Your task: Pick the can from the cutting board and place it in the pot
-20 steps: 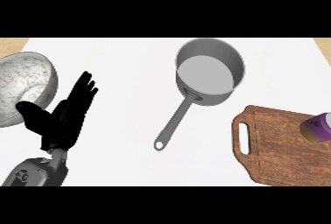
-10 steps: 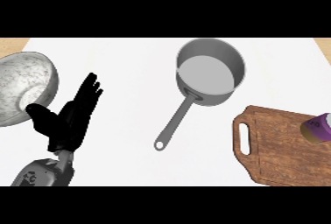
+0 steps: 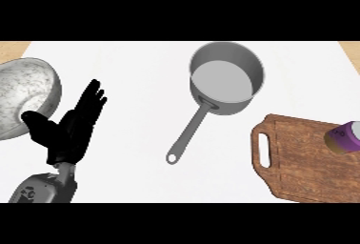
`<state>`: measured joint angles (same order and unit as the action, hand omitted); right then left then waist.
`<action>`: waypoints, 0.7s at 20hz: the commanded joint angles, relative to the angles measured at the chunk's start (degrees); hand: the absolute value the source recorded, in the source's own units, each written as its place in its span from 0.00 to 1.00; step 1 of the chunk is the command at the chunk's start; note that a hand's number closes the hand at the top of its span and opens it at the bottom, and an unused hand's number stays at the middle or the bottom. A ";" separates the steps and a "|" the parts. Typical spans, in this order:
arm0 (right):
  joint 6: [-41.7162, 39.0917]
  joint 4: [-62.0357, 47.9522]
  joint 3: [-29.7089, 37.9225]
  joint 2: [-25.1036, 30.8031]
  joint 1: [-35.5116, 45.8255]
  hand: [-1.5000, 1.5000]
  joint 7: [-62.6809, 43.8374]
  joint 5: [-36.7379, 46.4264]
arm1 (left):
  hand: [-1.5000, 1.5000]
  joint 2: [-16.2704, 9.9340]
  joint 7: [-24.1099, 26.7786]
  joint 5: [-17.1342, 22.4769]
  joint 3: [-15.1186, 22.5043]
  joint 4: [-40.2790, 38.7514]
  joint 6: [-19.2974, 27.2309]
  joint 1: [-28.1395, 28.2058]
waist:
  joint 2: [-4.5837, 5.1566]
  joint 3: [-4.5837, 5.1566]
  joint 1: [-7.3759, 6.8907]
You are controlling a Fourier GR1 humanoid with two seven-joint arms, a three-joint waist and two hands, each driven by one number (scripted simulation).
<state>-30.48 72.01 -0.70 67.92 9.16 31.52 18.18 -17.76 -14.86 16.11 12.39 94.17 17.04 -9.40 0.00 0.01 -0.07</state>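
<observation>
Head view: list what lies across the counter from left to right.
Speckled bowl → left hand, open with fingers up → pot, handle pointing down-left → cutting board → can on the board's right edge.

Open counter between pot point(image 3: 226, 77) and board point(image 3: 309, 159), path clear. Pot handle point(image 3: 188, 135) slants across centre. Left hand point(image 3: 70, 129) rests, fingers straight, beside bowl point(image 3: 25, 102), blocking left side.

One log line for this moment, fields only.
can: on cutting board, untouched | pot: empty | left hand: open, near bowl | right hand: not in view
</observation>
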 commanded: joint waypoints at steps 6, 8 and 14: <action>-4.95 8.85 4.76 -6.38 -0.49 0.00 -7.90 -0.13 | 0.50 0.73 -1.37 -2.50 -1.64 4.11 -2.47 3.92 | -0.14 0.02 0.16; -6.89 6.45 6.77 -5.29 -1.89 0.00 -4.13 1.17 | 0.50 2.21 -0.41 -2.25 -2.86 0.55 -3.76 2.52 | -0.07 0.01 0.28; -1.54 2.28 2.99 -11.38 1.47 0.00 -8.79 10.52 | 0.50 1.58 -1.14 -2.72 -4.88 2.33 -5.50 2.31 | 0.04 -0.02 -0.42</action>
<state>-33.83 77.03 3.25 58.57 9.15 23.59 23.92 -15.14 -15.72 13.28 9.05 94.77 13.20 -8.44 -0.01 0.02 -0.08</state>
